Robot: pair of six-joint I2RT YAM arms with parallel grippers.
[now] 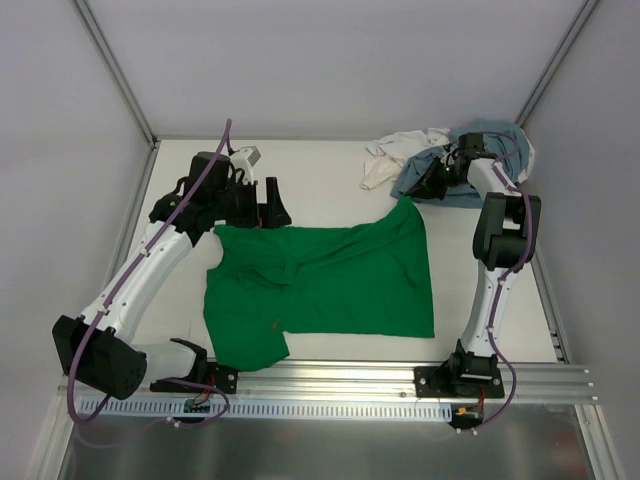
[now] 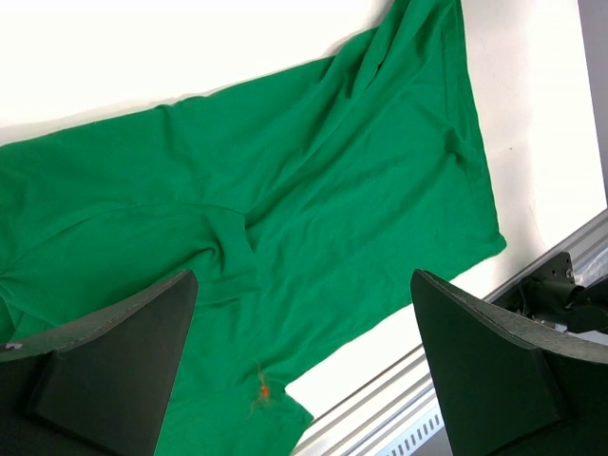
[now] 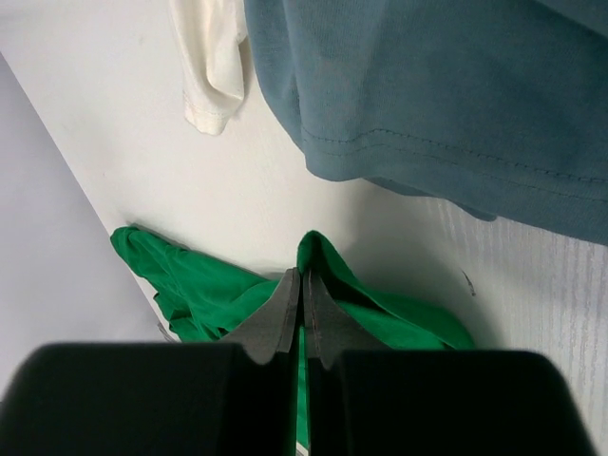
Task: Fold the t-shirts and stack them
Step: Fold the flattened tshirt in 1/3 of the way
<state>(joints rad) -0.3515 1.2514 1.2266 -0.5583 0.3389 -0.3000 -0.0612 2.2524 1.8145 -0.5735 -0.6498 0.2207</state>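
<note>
The green t-shirt [image 1: 330, 280] lies spread and wrinkled mid-table; it also fills the left wrist view [image 2: 285, 190]. Its far right corner is drawn up in a peak toward my right gripper [image 1: 418, 190]. In the right wrist view that gripper [image 3: 303, 275] is shut, with green cloth [image 3: 190, 285] tented at its tips and showing between the fingers. The grey-blue t-shirt [image 1: 490, 140] [image 3: 456, 85] and the white t-shirt [image 1: 395, 155] [image 3: 214, 66] lie crumpled at the back right. My left gripper [image 1: 270, 205] [image 2: 304, 361] is open and empty above the green shirt's far left part.
A metal rail [image 1: 400, 375] runs along the near edge and also shows in the left wrist view [image 2: 560, 285]. Grey walls close in the table on the left, back and right. The right arm's elbow stands beside the blue shirt.
</note>
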